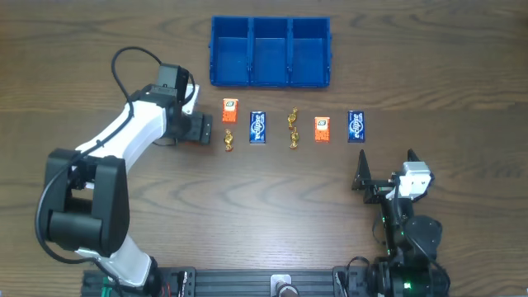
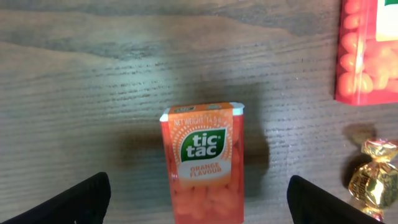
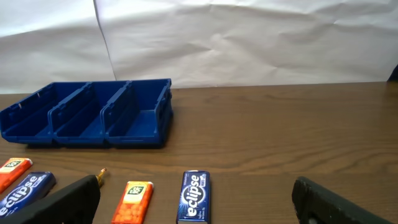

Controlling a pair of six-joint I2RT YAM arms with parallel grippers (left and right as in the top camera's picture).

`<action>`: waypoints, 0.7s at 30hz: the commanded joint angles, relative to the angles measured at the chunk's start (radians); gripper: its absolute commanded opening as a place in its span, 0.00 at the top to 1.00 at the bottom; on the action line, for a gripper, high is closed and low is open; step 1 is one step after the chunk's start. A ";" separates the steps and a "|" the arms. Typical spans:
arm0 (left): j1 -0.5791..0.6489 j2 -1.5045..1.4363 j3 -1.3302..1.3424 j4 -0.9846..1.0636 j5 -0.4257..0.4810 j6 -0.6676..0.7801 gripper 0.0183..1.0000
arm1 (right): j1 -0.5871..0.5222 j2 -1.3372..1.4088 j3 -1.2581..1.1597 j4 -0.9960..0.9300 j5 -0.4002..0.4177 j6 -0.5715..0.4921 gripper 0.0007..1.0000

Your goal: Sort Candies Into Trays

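A blue three-compartment tray (image 1: 270, 51) stands at the back of the table. In front of it runs a row of candies: an orange box (image 1: 230, 110), gold wrapped candies (image 1: 229, 140) (image 1: 292, 120), a blue pack (image 1: 258, 127), another orange box (image 1: 322, 129) and a second blue pack (image 1: 356, 126). My left gripper (image 1: 205, 130) hangs at the row's left end, open. An upright-printed orange box (image 2: 205, 162) lies on the wood between its fingers (image 2: 87, 199), touching neither. My right gripper (image 1: 386, 167) stands open near the front right, in front of a blue pack (image 3: 193, 196) and an orange box (image 3: 132, 202).
In the left wrist view a further orange box (image 2: 370, 50) and a gold candy (image 2: 373, 177) lie off to one side. The tray (image 3: 87, 115) has nothing in its compartments. Bare wood stretches across the front middle of the table, and a white backdrop stands behind it.
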 commanded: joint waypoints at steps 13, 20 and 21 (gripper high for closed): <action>-0.026 0.053 0.019 0.022 -0.050 0.010 0.23 | 0.002 -0.008 -0.004 -0.003 -0.001 -0.013 0.00; -0.026 0.061 0.019 0.030 -0.050 -0.012 0.31 | 0.002 -0.008 -0.004 -0.003 -0.001 -0.013 0.00; -0.025 0.061 0.019 0.029 -0.050 -0.012 0.33 | 0.002 -0.008 -0.004 -0.003 -0.001 -0.013 0.00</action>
